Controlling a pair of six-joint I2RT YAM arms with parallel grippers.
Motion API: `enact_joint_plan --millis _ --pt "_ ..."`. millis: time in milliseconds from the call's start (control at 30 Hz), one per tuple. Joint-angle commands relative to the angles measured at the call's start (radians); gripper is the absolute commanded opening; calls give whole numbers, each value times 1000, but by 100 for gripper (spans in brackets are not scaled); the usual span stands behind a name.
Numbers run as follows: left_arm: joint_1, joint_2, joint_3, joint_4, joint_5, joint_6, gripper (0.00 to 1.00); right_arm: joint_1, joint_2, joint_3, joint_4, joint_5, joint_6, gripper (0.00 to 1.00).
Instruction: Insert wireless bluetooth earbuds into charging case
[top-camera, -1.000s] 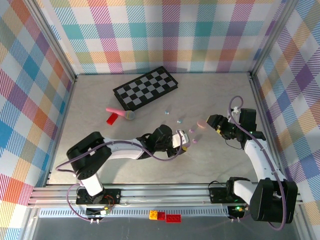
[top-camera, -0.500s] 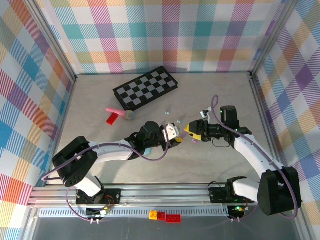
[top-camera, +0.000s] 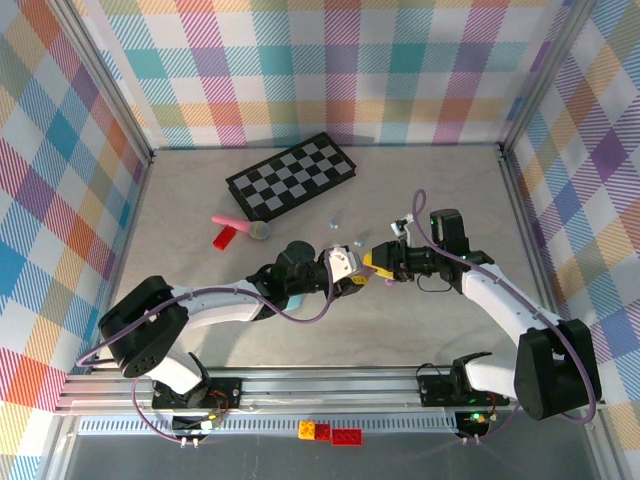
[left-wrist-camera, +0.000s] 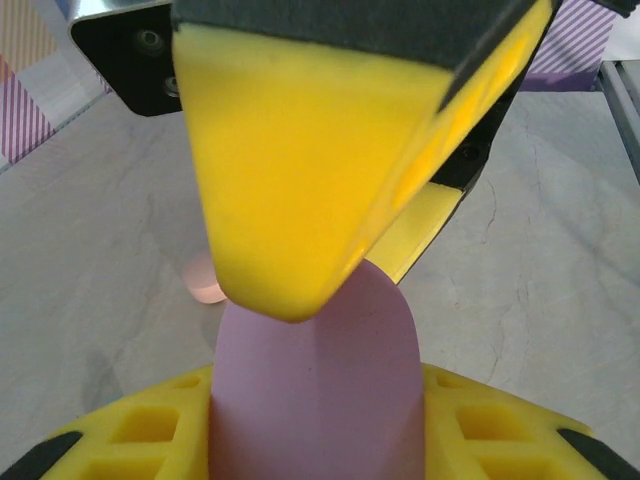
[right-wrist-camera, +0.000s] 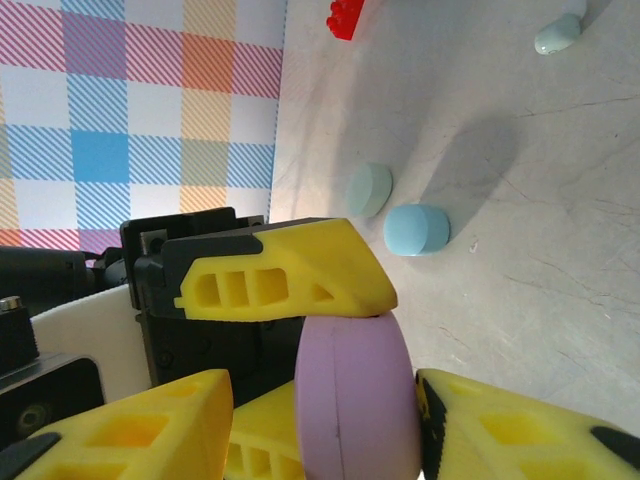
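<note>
Reaching well above the bench (top-camera: 190, 210), both arms meet mid-surface: left fingers (left-wrist-camera: 140, 435) clamp a smooth lilac oval case (left-wrist-camera: 315, 380), right fingers (right-wrist-camera: 520, 420) straddle it, grip unclear; tiny pastel earbuds (right-wrist-camera: 417, 229) lie loose on the marbled top nearby.

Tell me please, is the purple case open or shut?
Shut: the purple case shows a smooth shell with only a thin seam.

Pastel plaid walls (top-camera: 330, 60), grey marbled tabletop (top-camera: 190, 215)
</note>
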Motion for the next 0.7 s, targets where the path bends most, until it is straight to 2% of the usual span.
enact_joint_plan --millis 0,167,333,667 --pt "11 -20 11 43 8 -28 33 9 7 22 27 -30 -9 47" --pt "15 -20 17 35 -1 -38 33 8 7 24 23 -36 -11 41" --pt "16 -20 31 19 1 -42 33 10 10 32 18 -36 -22 44" --pt "15 -8 51 24 13 -51 33 11 33 36 -4 -32 -48 42"
